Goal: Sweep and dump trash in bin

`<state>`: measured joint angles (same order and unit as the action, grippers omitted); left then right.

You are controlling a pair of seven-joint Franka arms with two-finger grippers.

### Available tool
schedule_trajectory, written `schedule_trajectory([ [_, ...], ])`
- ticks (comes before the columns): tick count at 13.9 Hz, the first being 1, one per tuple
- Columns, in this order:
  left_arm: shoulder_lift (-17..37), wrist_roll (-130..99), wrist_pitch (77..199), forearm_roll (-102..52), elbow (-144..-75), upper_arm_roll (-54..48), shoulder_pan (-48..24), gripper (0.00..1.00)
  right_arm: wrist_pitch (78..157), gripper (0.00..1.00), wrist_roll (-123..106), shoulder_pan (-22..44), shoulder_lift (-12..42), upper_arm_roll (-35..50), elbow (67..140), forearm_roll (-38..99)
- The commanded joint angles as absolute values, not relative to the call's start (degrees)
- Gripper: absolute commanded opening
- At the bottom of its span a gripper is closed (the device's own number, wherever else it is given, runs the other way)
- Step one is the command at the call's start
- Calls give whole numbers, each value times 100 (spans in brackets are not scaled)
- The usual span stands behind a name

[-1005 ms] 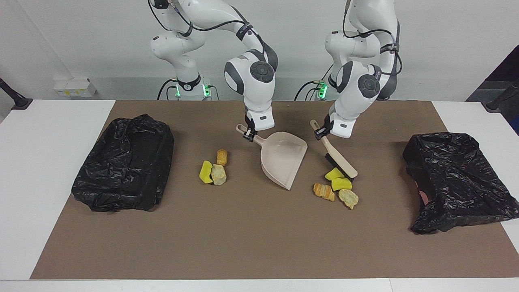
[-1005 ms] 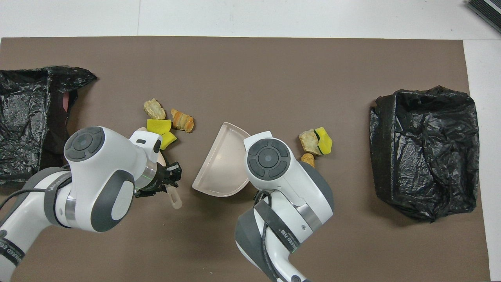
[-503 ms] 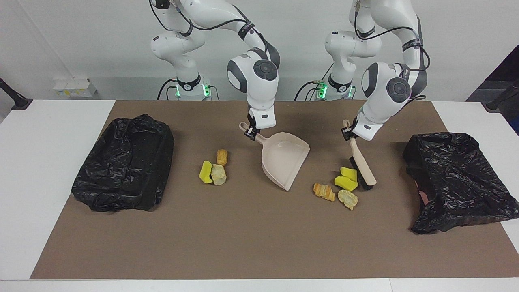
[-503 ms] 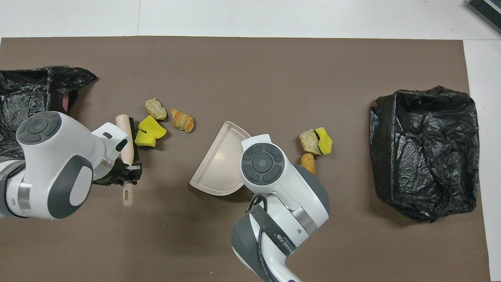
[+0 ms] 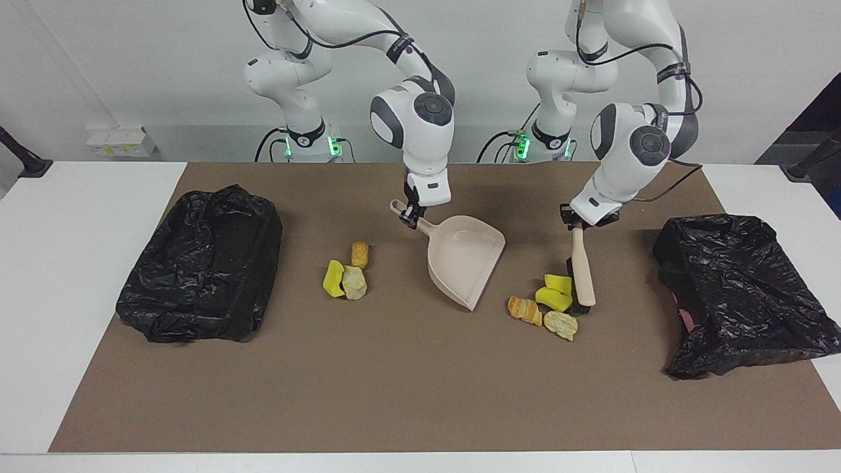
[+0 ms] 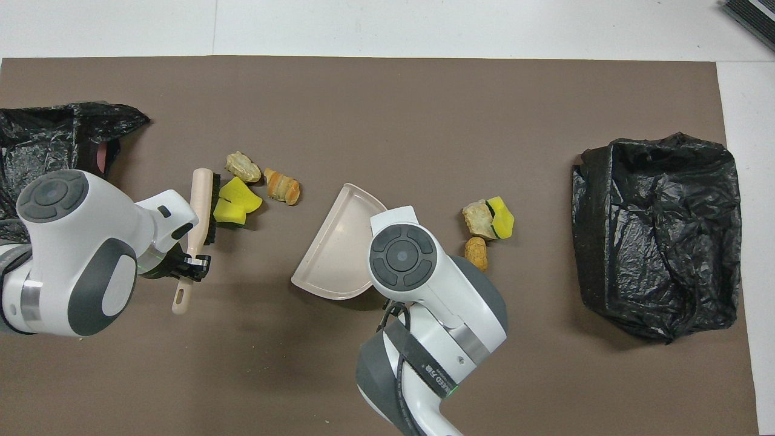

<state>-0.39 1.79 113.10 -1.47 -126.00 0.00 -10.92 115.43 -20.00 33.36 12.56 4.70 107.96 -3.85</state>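
The left arm bends down from its base, elbow high, with its wrist tipped toward the left arm's end of the table. Its left gripper (image 5: 577,225) is clamped on a brush handle (image 5: 581,263), fingertips pointing down. The right arm arches over and drops near the table's middle, wrist nearly vertical. Its right gripper (image 5: 412,217) is closed around a dustpan handle (image 5: 409,217).

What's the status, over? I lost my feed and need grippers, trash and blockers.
Left gripper shut on brush, bristles against yellow sponge chunks. Right gripper shut on dustpan handle. All trash on mat, none in pan. Nothing in the way.
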Motion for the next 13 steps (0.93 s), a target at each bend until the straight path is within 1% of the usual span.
schedule_trajectory([
  [1, -114, 255, 11549, -44, -12832, -44, -1388, 0, 11628, 0, -1969, 3331, 1266, 483, 10758, -448],
  [5, -342, 281, 11488, -44, -13113, -114, -1950, 0, 11628, 0, -1960, 3331, 1266, 483, 10767, -448],
  [7, -404, 273, 11208, -122, -13122, -263, -2187, 0, 11628, 0, -1960, 3331, 1266, 483, 10767, -448],
  [9, -422, 220, 10734, -411, -12974, -613, -2197, 0, 11619, 0, -1960, 3331, 1266, 483, 10767, -448],
  [10, -457, 211, 10549, -692, -12781, -685, -2189, 0, 11619, 0, -1960, 3331, 1266, 483, 10767, -448],
  [12, -763, 228, 10013, -1376, -12464, -659, -2127, 0, 11619, 0, -1960, 3331, 1266, 483, 10767, -439],
  [13, -904, 194, 9976, -1571, -12437, -624, -2118, 0, 11619, 0, -1960, 3331, 1266, 483, 10767, -431],
])
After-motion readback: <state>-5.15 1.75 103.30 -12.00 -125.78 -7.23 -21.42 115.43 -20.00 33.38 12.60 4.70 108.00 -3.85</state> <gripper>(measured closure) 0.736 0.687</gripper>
